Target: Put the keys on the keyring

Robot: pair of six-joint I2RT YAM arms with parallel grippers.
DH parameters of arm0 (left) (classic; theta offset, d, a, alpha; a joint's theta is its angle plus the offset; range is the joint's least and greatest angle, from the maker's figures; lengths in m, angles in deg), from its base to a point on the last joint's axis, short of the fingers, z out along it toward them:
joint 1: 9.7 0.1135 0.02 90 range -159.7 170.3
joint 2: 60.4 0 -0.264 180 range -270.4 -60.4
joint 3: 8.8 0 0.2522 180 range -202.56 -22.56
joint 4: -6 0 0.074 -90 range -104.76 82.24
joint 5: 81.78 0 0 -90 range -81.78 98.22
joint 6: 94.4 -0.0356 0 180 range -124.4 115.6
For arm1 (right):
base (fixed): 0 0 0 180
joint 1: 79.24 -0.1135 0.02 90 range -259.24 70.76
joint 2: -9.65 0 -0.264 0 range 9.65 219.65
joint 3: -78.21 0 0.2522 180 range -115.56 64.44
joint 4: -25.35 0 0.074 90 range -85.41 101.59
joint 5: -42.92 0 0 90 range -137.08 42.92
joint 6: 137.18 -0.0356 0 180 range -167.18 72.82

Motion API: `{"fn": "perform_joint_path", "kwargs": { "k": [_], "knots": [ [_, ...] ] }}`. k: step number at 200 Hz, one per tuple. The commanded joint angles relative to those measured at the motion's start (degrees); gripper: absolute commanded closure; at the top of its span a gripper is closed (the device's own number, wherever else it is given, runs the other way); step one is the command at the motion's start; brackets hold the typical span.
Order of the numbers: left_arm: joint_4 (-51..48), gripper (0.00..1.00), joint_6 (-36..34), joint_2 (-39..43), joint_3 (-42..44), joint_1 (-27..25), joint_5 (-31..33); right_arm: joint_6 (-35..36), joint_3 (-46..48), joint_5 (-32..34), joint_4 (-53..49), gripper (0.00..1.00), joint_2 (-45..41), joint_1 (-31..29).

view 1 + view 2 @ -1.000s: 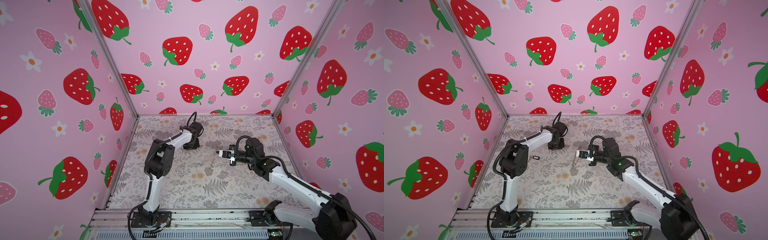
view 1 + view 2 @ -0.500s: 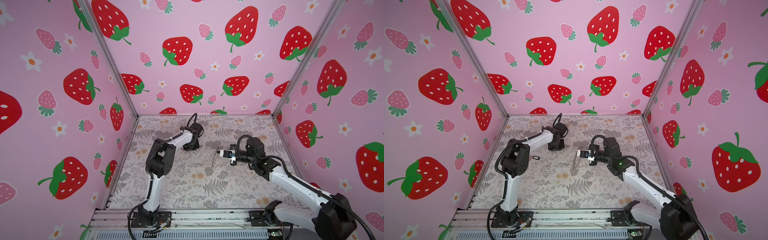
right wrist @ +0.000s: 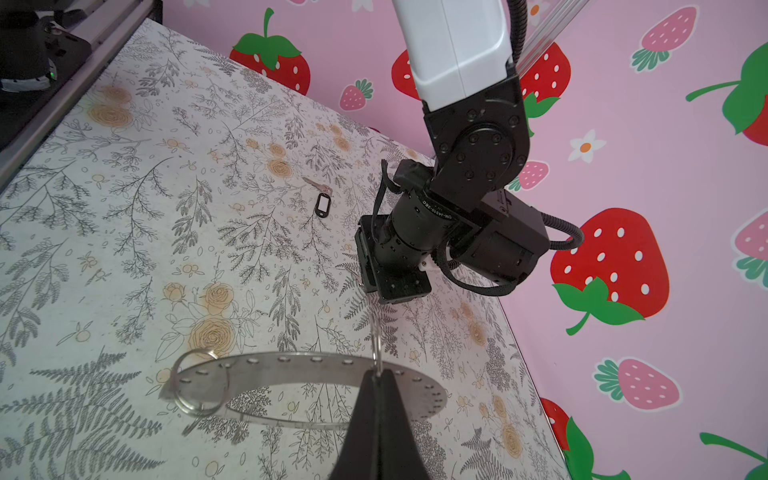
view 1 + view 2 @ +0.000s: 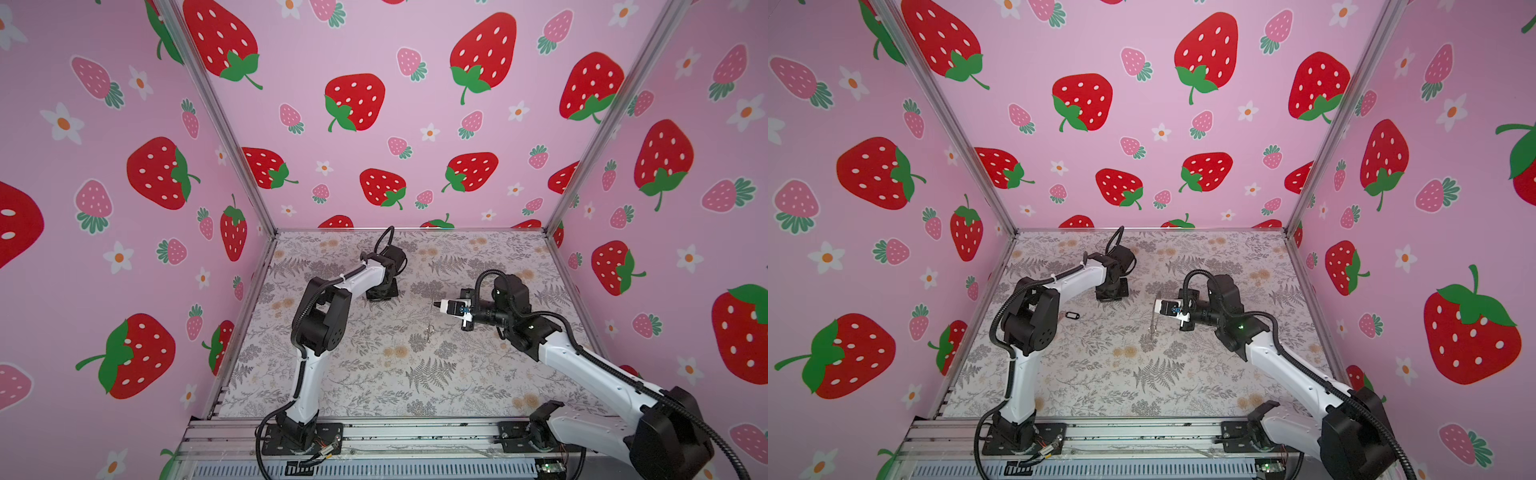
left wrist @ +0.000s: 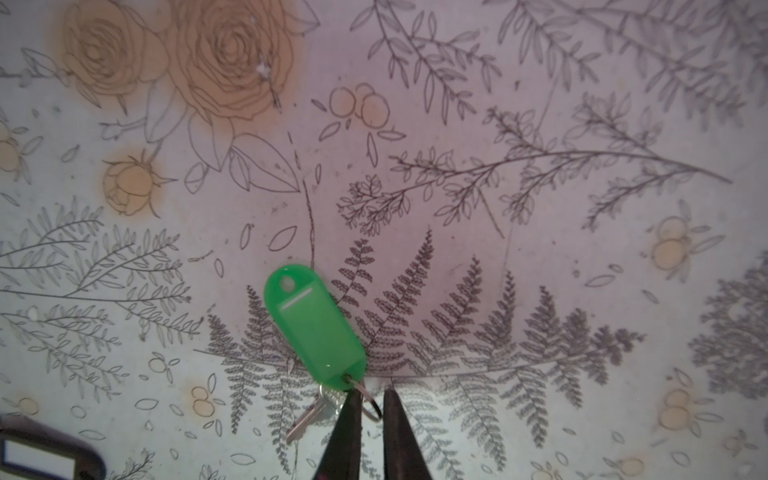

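Observation:
In the left wrist view the green key [image 5: 313, 326] lies flat on the floral mat, with a small split ring and a metal key at its near end. My left gripper [image 5: 371, 401] points straight down at that end. Its jaws stand a narrow gap apart, with the split ring's loop [image 5: 372, 409] in the gap. My right gripper [image 3: 376, 376] is shut on a wire loop of the keyring [image 3: 291, 363], which hangs edge-on above the mat in both top views [image 4: 429, 328] [image 4: 1152, 324]. The black-rimmed key [image 4: 1072, 316] [image 3: 322, 204] lies by the left arm's elbow.
Pink strawberry walls [image 4: 374, 124] close in the mat on three sides. An aluminium rail [image 4: 395, 434] with both arm bases runs along the front. A second wire loop [image 3: 199, 386] hangs on the keyring's far end. The left arm [image 3: 469, 174] stands just beyond the keyring.
The left arm's elbow has shifted slightly while its gripper stays down over the same spot. The right arm has held still with the keyring.

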Motion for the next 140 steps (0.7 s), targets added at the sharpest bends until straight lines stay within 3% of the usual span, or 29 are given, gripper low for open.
{"fn": "perform_joint_path", "kwargs": {
  "k": [1, 57, 105, 118, 140],
  "knots": [
    [-1.9, 0.86, 0.7, 0.1, 0.8, -0.2, 1.4, 0.7, 0.4, -2.1, -0.4, 1.00, -0.5, 0.3],
    [-1.8, 0.87, 0.8, 0.3, 1.4, -0.2, 2.0, 0.7, 0.4, -2.2, -0.4, 1.00, -0.7, 0.3],
    [-1.7, 0.93, 0.1, 0.5, 1.3, -0.2, 2.1, 0.7, 0.6, -2.3, -0.4, 1.00, -0.6, 0.3],
    [-1.7, 1.00, -0.1, 0.6, 1.2, -0.2, 2.1, 0.8, 0.6, -2.3, -0.4, 1.00, -0.7, 0.3],
    [-1.8, 1.00, -0.9, 1.3, 1.2, -0.2, 2.3, 0.8, 0.6, -2.5, -0.4, 1.00, -0.6, 0.3]
  ]
}}
